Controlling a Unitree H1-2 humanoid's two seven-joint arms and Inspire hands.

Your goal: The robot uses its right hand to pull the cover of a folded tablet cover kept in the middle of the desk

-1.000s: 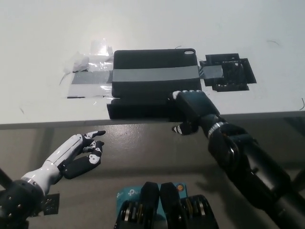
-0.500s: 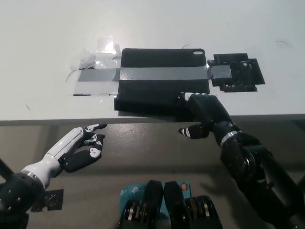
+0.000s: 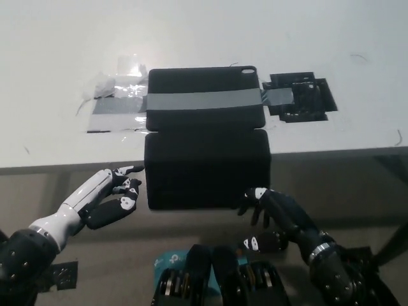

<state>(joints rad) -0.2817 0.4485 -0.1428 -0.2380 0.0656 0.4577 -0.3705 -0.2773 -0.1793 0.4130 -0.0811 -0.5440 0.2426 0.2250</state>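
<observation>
Cover (image 3: 205, 167): folded out past the desk's (image 3: 57, 57) near edge, its case (image 3: 203, 97) taped mid-desk
Right hand (image 3: 278, 218): fingers spread, tips at the cover's near right corner
Left hand (image 3: 109, 197): rested near left, fingers loosely apart, nothing held

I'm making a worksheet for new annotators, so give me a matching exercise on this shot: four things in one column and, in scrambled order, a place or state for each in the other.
Things:
1. cover flap
2. grey tape strip
3. left hand
4. right hand

Places or states:
A. white, resting open below the desk edge at lower left
B. black, at the near right corner of the opened flap
C. folded out toward the robot, overhanging the desk edge
D. running across the tablet cover from side to side

Pairs: 1-C, 2-D, 3-A, 4-B
</observation>
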